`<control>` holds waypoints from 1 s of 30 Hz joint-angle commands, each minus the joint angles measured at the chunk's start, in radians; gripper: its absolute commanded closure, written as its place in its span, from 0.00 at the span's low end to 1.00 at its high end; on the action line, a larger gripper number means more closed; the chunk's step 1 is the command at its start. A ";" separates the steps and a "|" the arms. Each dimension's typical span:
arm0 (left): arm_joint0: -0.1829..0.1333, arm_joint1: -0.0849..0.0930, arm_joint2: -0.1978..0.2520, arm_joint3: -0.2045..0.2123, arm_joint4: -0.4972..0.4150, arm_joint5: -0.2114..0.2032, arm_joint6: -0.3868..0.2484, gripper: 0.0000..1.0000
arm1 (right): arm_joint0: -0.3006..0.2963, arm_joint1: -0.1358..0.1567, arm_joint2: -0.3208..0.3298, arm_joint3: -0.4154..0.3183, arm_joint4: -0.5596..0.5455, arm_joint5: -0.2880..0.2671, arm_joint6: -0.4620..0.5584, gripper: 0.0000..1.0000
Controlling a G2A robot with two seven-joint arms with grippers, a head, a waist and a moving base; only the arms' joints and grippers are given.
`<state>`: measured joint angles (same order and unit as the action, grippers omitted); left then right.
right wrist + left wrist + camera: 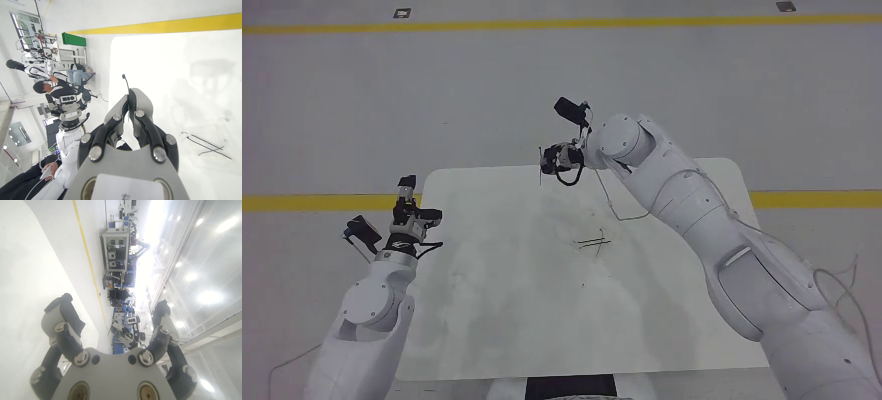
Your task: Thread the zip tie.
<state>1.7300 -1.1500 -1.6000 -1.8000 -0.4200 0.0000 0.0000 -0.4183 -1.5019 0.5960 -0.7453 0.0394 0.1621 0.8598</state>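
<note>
The right fingers (pixel 140 100) pinch a thin black plastic zip tie (pixel 126 83), its head poking past the tips, above the far edge of the white surface (pixel 502 300). The left fingers (pixel 70 313) stand spread and empty. Pickup seems done; next, the left likely must catch the tail and feed it into the head.

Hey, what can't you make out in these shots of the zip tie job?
- Held zip tie: in the right wrist view, the stretch inside the right gripper is hidden by its pads.
- Its head: too small in the right wrist and top views to show which way the slot faces.
- Loose zip ties on the table: they cross, and in the top view they are too thin to count.
</note>
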 commanded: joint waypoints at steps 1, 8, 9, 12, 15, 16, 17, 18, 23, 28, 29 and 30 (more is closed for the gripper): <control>0.000 0.000 0.000 0.000 0.000 0.000 0.000 0.00 | 0.000 0.000 0.000 0.000 0.000 0.000 -0.001 1.00; 0.000 0.000 0.000 0.000 0.000 0.000 0.000 0.00 | -0.011 0.000 0.003 -0.006 0.000 -0.001 -0.019 1.00; 0.000 0.000 0.000 0.000 0.000 0.000 0.000 0.00 | -0.018 0.001 0.007 -0.013 0.000 0.007 -0.026 1.00; -0.005 0.001 0.003 0.003 0.044 -0.011 -0.012 0.00 | -0.015 -0.002 0.003 -0.035 -0.024 0.063 -0.011 1.00; -0.006 0.010 0.006 0.007 0.233 -0.072 -0.054 0.00 | -0.005 -0.007 -0.002 -0.047 -0.043 0.129 0.006 1.00; -0.006 0.012 0.005 0.010 0.280 -0.090 -0.061 0.00 | -0.003 -0.009 -0.001 -0.047 -0.044 0.142 0.008 1.00; -0.005 0.015 0.004 0.011 0.352 -0.114 -0.072 0.00 | -0.001 -0.011 0.000 -0.047 -0.044 0.160 0.012 1.00; -0.005 0.019 0.003 0.016 0.457 -0.152 -0.078 0.00 | 0.004 -0.013 -0.003 -0.048 -0.051 0.177 0.021 1.00; -0.012 0.035 0.014 0.049 0.913 -0.323 -0.036 0.00 | 0.017 -0.031 -0.001 -0.001 -0.027 0.178 0.060 1.00; -0.014 0.035 0.017 0.055 0.941 -0.337 -0.024 0.00 | 0.020 -0.035 -0.001 0.007 -0.022 0.178 0.059 1.00; -0.014 0.035 0.017 0.055 0.941 -0.337 -0.024 0.00 | 0.020 -0.035 -0.001 0.007 -0.022 0.178 0.059 1.00; -0.014 0.035 0.017 0.055 0.941 -0.337 -0.024 0.00 | 0.020 -0.035 -0.001 0.007 -0.022 0.178 0.059 1.00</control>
<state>1.7163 -1.1149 -1.5832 -1.7453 0.5220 -0.3368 -0.0238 -0.3983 -1.5366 0.5952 -0.7387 0.0168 0.3399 0.9187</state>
